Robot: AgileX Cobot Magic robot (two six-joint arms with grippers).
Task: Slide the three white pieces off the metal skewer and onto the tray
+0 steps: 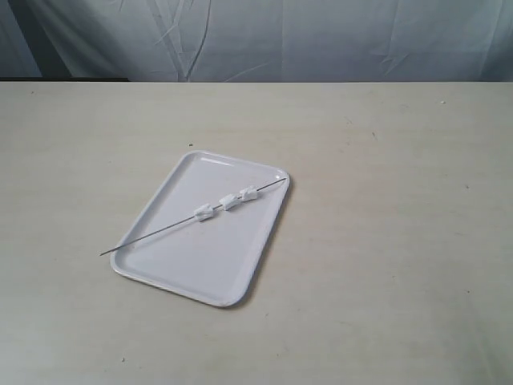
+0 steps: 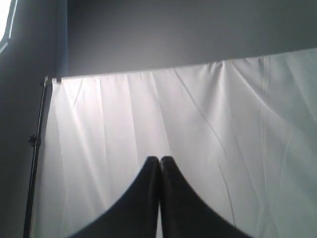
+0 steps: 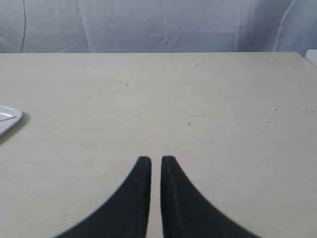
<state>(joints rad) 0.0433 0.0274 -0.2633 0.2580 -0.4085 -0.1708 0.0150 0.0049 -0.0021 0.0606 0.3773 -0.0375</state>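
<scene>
The white tray [image 1: 172, 265] lies on the table near the middle of the exterior view. The thin metal skewer [image 1: 152, 236] rests slantwise across it, its near-left end sticking out past the rim and its far-right end on the rim. Three white pieces [image 1: 228, 202] sit threaded close together on the skewer's far half. Neither gripper shows in the exterior view. My left gripper [image 2: 160, 158] is shut and empty, facing a white curtain. My right gripper [image 3: 156, 158] hovers over bare table with its fingers nearly touching and nothing between them; a corner of the tray [image 3: 7, 119] shows at that view's edge.
The beige table [image 1: 385, 241] stretches wide around the tray. A pale curtain [image 1: 321, 40] hangs behind the far edge. A dark stand pole [image 2: 34, 158] holds up the curtain in the left wrist view.
</scene>
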